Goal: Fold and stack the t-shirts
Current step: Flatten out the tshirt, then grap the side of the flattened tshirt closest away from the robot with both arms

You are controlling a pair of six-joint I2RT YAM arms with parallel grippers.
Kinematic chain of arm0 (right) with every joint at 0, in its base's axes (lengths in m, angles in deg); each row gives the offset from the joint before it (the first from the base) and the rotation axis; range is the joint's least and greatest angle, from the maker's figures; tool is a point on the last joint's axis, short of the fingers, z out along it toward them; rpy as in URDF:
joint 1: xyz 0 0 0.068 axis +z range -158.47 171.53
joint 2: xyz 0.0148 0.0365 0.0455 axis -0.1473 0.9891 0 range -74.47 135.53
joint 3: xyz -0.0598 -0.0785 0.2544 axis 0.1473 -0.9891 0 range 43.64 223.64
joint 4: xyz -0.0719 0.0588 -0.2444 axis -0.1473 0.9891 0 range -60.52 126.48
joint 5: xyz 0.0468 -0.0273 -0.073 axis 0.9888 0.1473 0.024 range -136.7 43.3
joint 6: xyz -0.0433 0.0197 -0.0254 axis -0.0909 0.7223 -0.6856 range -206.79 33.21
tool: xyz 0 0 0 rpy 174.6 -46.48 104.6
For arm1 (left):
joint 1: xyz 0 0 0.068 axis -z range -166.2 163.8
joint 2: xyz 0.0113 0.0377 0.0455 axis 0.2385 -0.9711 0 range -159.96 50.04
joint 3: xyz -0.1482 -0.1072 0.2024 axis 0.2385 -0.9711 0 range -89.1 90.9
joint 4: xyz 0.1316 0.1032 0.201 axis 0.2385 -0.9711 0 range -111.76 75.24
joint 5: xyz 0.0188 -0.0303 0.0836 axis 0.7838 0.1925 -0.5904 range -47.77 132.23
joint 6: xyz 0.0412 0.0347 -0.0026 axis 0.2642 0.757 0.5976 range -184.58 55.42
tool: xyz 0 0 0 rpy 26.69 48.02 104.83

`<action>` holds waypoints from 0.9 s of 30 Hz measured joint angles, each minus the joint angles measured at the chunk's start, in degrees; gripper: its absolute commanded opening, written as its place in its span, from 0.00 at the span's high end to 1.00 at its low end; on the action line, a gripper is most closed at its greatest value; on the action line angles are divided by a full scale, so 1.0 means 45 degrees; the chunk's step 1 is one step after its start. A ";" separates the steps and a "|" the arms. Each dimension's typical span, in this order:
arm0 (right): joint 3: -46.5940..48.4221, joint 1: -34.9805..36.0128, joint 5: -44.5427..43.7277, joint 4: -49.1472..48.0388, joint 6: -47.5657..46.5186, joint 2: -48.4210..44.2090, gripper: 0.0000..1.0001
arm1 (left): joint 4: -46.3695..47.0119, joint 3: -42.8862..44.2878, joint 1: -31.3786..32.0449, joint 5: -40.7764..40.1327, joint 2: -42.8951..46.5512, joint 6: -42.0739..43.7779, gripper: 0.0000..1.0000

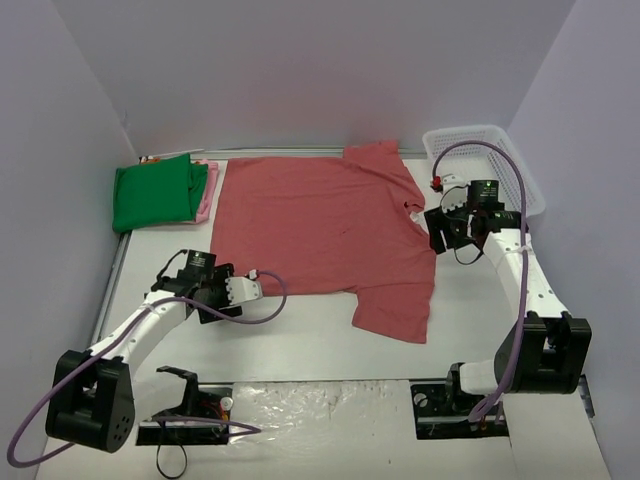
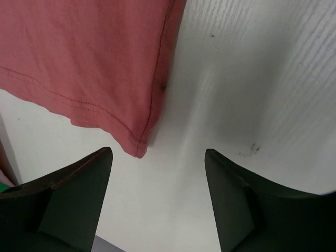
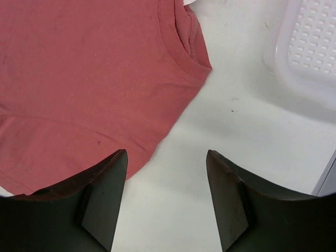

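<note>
A large dusty-red t-shirt (image 1: 320,230) lies spread flat on the table, collar toward the right. My left gripper (image 1: 232,290) hovers at its near-left hem corner (image 2: 137,149); the jaws (image 2: 157,157) are open and empty, the corner just ahead of them. My right gripper (image 1: 445,225) stands just right of the collar (image 3: 189,47), open with bare table between its fingertips (image 3: 167,157); the red cloth's edge (image 3: 89,79) reaches under the left finger. A folded bright green t-shirt (image 1: 155,192) lies on a pale pink one (image 1: 207,190) at the back left.
A white mesh basket (image 1: 485,165) stands at the back right, close to the right arm, and also shows in the right wrist view as the basket (image 3: 310,47). Grey walls close in the table on three sides. The arm bases sit at the near edge.
</note>
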State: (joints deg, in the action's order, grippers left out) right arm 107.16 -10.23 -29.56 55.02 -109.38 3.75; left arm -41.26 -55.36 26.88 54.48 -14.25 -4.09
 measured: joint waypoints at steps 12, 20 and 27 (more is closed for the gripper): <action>0.0000 -0.0437 0.0194 0.0000 0.0010 0.0000 0.40 | 0.1656 0.0442 -0.0010 -0.0272 -0.2477 0.0306 0.75; 0.0359 -0.0408 0.0408 0.1020 -0.0704 0.0053 0.39 | 0.1481 0.1185 -0.0185 -0.0112 -0.3405 0.0117 0.98; 0.1010 0.1477 0.0427 0.3920 -0.3021 0.0452 0.48 | -0.0015 0.3419 -0.0942 0.1127 -0.3716 -0.1195 0.98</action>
State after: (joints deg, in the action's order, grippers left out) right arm 111.71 -3.59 -27.63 72.66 -122.97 5.78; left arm -41.32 -39.98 22.64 59.56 -30.97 -9.47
